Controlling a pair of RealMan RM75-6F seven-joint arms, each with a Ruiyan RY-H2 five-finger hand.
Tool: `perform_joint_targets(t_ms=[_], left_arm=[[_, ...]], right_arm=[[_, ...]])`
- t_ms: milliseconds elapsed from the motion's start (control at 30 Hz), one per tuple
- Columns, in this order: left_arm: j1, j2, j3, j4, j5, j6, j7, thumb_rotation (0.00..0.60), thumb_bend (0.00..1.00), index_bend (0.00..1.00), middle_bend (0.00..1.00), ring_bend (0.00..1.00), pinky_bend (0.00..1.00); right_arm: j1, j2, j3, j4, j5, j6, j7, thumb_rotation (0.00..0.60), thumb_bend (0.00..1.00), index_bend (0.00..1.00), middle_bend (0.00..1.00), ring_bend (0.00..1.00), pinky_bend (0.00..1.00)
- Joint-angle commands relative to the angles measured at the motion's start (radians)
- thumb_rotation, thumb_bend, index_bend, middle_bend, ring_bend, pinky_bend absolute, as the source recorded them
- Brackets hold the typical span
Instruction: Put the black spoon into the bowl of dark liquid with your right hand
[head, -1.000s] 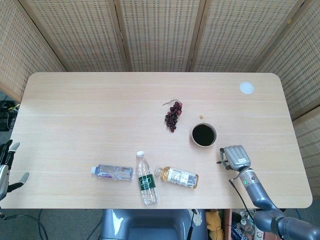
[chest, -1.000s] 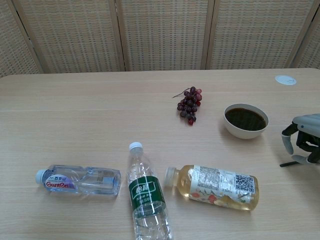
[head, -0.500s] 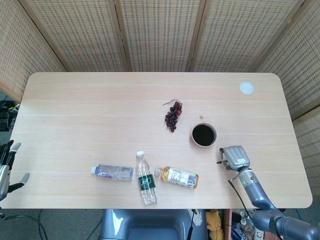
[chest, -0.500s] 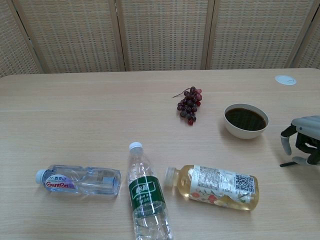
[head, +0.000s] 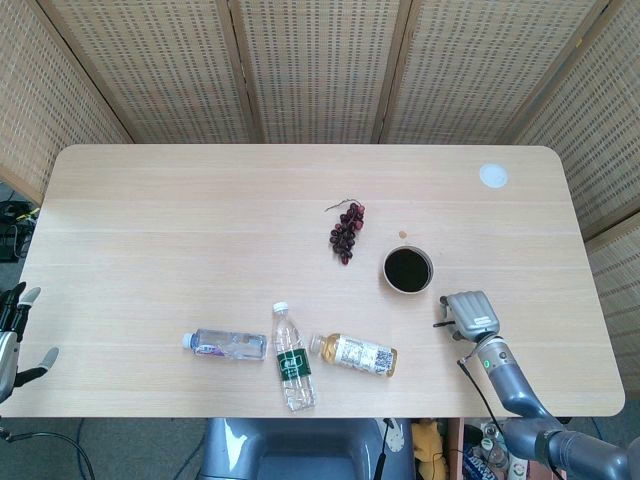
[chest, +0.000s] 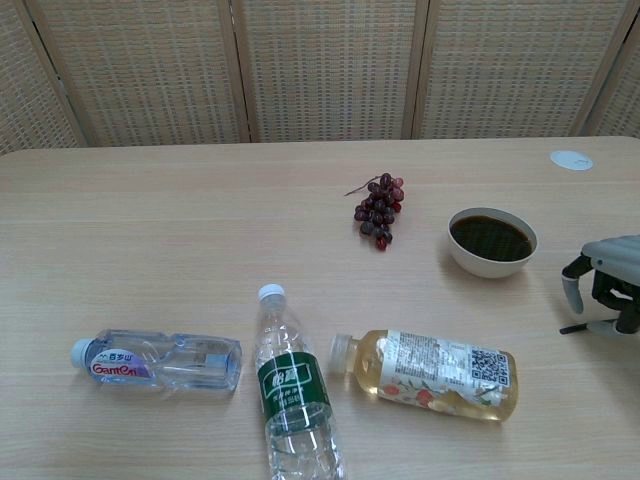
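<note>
— Looking down from the head view, where's the black spoon (head: 441, 323)?

— Under the right hand (head: 470, 314), which hovers just over the table (head: 180, 230) just right of and nearer than the bowl of dark liquid (head: 408, 270). Only a dark sliver sticks out at the hand's left edge. The left hand (head: 14, 335) is off the table's left end, fingers spread, holding nothing.

— And from the chest view?

— The right hand (chest: 606, 282) is at the right edge, fingers curled downward over a thin dark end of the spoon (chest: 575, 327) lying flat on the wood. Whether they actually pinch it, I can't tell.

— How would it handle?

— I'd guess light, stiff and thin, so it could slip or pivot between the fingers. Best taken along the handle, leaving the scoop end free to tip into the bowl (chest: 491, 240). The liquid sits near the rim, so lowering gently looks wise; a drop could splash.
</note>
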Motion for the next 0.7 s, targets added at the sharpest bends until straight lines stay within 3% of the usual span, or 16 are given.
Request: perform_joint_targets(t_ms=[33,700], left_arm=[[-0.001,0.0,0.0,0.0,0.0,-0.002,0.0,0.6,0.29,0.02,0.0,0.0,0.0],[0.0,-0.004,0.001,0.005,-0.001,-0.005,0.0,0.6,0.29,0.02,0.0,0.0,0.0]], right_arm=[[0.0,-0.006,-0.001,0.01,0.0,-0.001,-0.001,0.6,0.48,0.54,0.98,0.99,1.0],[0.0,-0.039,-0.004,0.054,-0.001,-0.017,-0.008,0.6,0.48,0.54,0.98,0.99,1.0]])
